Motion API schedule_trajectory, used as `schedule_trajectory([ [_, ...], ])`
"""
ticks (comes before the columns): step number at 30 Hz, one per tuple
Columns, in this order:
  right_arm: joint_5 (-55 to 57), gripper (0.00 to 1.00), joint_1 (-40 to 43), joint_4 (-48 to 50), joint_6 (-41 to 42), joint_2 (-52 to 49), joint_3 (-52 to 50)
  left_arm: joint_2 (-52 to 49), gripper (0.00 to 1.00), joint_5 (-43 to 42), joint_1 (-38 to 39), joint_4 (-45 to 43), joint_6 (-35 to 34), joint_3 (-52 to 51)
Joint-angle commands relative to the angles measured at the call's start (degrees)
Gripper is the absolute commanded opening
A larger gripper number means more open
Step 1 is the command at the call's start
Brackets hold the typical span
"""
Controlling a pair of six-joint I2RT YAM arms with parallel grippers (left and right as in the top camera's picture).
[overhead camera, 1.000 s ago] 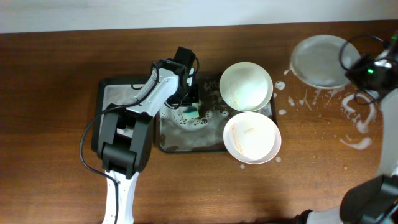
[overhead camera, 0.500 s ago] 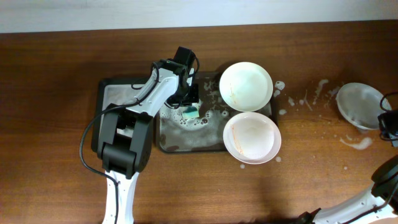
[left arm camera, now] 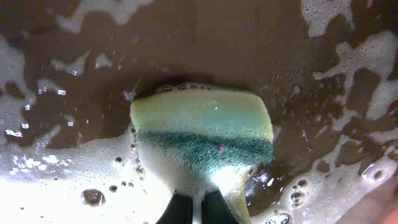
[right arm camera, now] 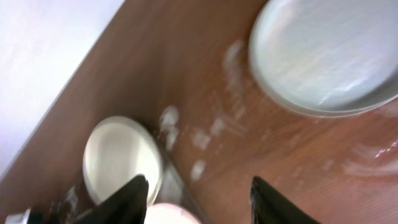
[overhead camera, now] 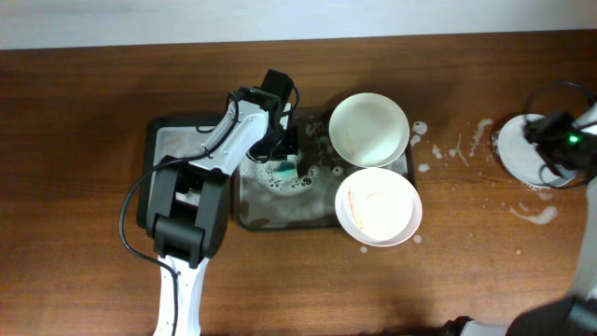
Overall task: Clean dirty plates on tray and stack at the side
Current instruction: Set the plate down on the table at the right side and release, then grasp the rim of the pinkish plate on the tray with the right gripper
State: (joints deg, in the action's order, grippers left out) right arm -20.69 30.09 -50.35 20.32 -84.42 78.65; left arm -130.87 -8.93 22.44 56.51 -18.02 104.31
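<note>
Since we need suds, our left hand point(left arm camera: 194, 213) pinches the sponge point(left arm camera: 202, 134) in the foamy tray point(overhead camera: 280, 213) beside two waiting plates point(overhead camera: 378, 205), while our spread right hand point(right arm camera: 202, 199) hovers by the plate point(right arm camera: 323, 56) starting the worktop point(overhead camera: 93, 93) stack.

Overhead straight down, left wrist close on tray point(left arm camera: 217, 37), right wrist oblique, sharing overhead's plates point(right arm camera: 329, 56)

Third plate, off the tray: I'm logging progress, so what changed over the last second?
The third plate was carried rightward and toward the robot's side, laid on the table and released; the right gripper is open, clear of it. The left gripper, shut on the sponge, and the far plate and near plate on the tray stayed put.
</note>
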Motion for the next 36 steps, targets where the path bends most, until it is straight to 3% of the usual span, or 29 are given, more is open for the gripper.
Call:
schedule_trajectory([
  [1, 3.26, 0.53, -8.02, -8.33, -6.58, 1.05, -0.42, 2.19, 0.01, -0.22, 0.55, 2.78, 3.17, 2.49],
  [4, 4.83, 0.48, -13.29, -11.17, -7.48, 0.96, -7.50, 8.13, 0.01, 4.68, 0.48, 5.57, 4.00, 2.51],
  [8, 5.66, 0.48, -19.10, -6.82, -9.57, 0.90, -17.77, 12.48, 0.01, 6.86, 0.50, 8.26, 4.87, 2.51],
  [13, 8.52, 0.32, -23.41, -1.16, -8.50, 0.74, -26.80, 13.81, 0.01, 7.96, 0.48, 8.50, 5.97, 2.51],
  [17, 8.46, 0.30, -23.82, 5.95, -7.80, 0.68, -32.54, 13.79, 0.01, 9.20, 0.48, 8.41, 5.95, 2.51],
  [22, 7.63, 0.29, -23.80, 10.91, -7.61, 0.63, -35.41, 13.79, 0.01, 9.20, 0.50, 8.26, 5.95, 2.51],
  [26, 7.63, 0.16, -23.80, 12.46, -7.63, 0.63, -36.74, 13.79, 0.01, 9.22, 0.48, 8.28, 5.95, 2.51],
  [27, 7.39, 0.04, -23.80, 12.26, -7.65, 0.63, -36.76, 13.79, 0.01, 9.22, 0.48, 8.28, 5.95, 2.51],
  [33, 0.28, 0.04, -24.04, 8.57, -8.07, 4.50, -32.41, 13.79, 0.01, 9.20, 0.48, 8.28, 5.95, 2.51],
  [36, 0.35, 0.04, -28.83, 6.56, -7.13, 9.86, -28.74, 13.79, 0.01, 9.18, 0.37, 8.26, 5.92, 2.51],
])
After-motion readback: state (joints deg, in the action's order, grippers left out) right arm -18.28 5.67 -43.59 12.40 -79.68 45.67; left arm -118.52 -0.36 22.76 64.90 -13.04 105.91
